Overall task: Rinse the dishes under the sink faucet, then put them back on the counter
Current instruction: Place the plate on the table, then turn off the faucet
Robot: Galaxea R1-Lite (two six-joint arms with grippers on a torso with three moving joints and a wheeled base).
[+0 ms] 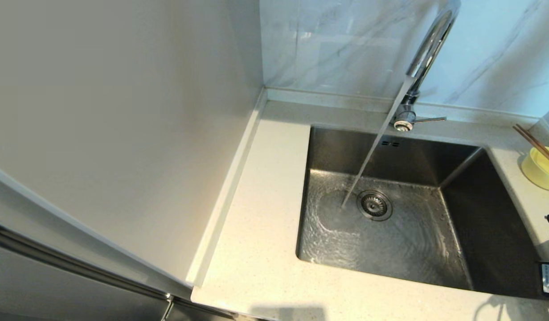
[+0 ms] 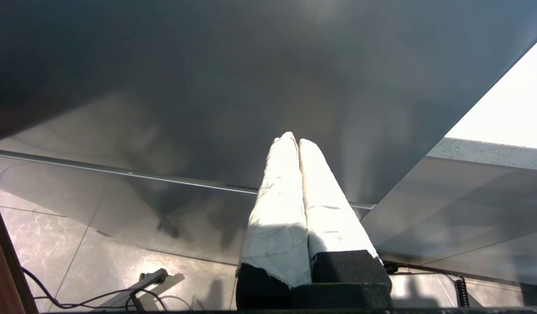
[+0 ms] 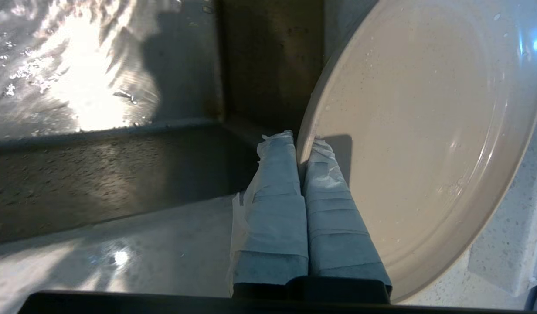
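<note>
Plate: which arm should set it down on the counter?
Right. The right gripper is shut on the plate rim beside the sink. The left gripper is shut, empty, away from the sink.

From my head cam the counter (image 1: pixel 256 249) is off-white speckled stone with a low raised rim of the same stuff at the back and left. The steel sink (image 1: pixel 493 232) is set into it, and the chrome faucet (image 1: pixel 424 58) stands on the strip behind the basin. Over on the right-hand stretch sits a pale yellow bowl (image 1: pixel 539 171) with brown chopsticks (image 1: pixel 535 143) resting across its top. My right wrist cam shows more speckled stone beside the basin.
</note>
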